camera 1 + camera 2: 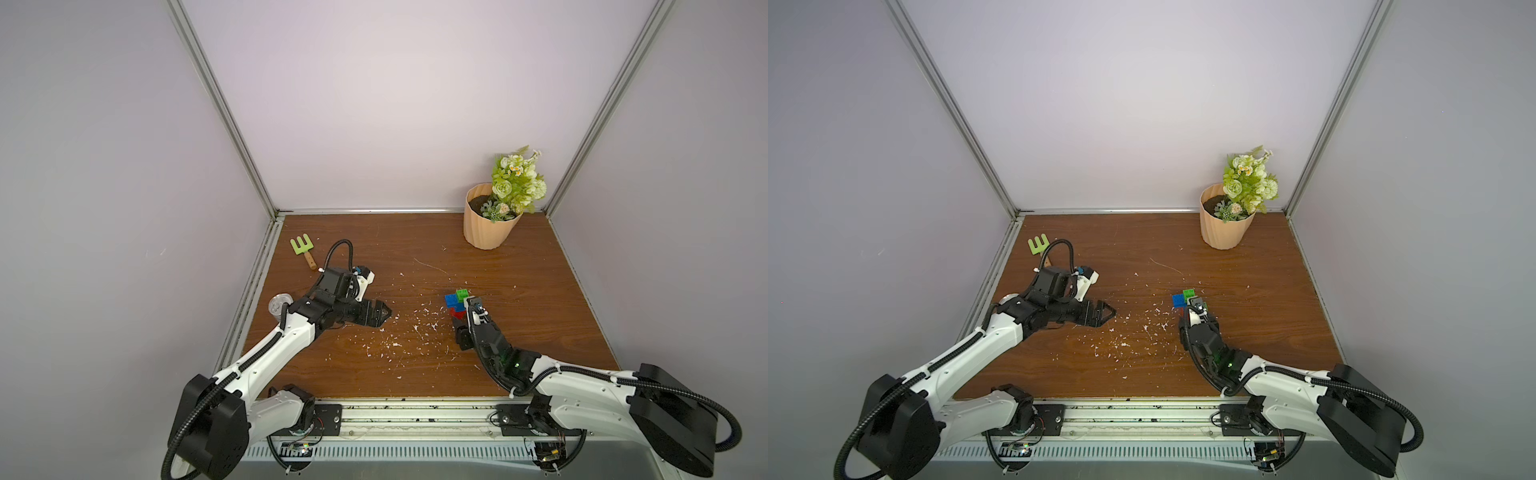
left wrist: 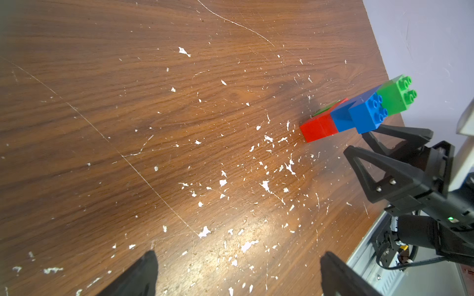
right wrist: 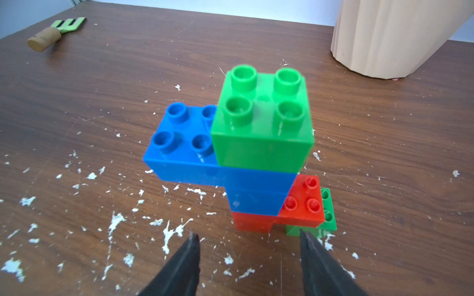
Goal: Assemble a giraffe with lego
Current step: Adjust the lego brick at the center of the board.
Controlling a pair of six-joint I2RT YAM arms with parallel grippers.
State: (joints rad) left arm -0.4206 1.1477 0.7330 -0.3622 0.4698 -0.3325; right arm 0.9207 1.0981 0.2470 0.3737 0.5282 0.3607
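The giraffe (image 1: 456, 302) stands upright on the wooden table (image 1: 540, 316), right of centre in both top views. In the right wrist view a green brick (image 3: 261, 123) tops a long blue head (image 3: 179, 138). Below come the blue neck, the red body (image 3: 302, 205) and a green leg (image 3: 328, 212). My right gripper (image 3: 248, 237) is open just in front of the legs, with bare table between its fingers. It also shows in the left wrist view as the right gripper (image 2: 355, 142) beside the giraffe (image 2: 359, 112). My left gripper (image 2: 239, 253) is open over the table, well left of the giraffe.
A ribbed peach flower pot (image 1: 490, 226) stands at the back right. A green toy rake (image 1: 302, 249) lies at the back left. A round clear lid (image 1: 279, 305) sits by the left wall. White flecks (image 1: 415, 328) are scattered over the middle of the table.
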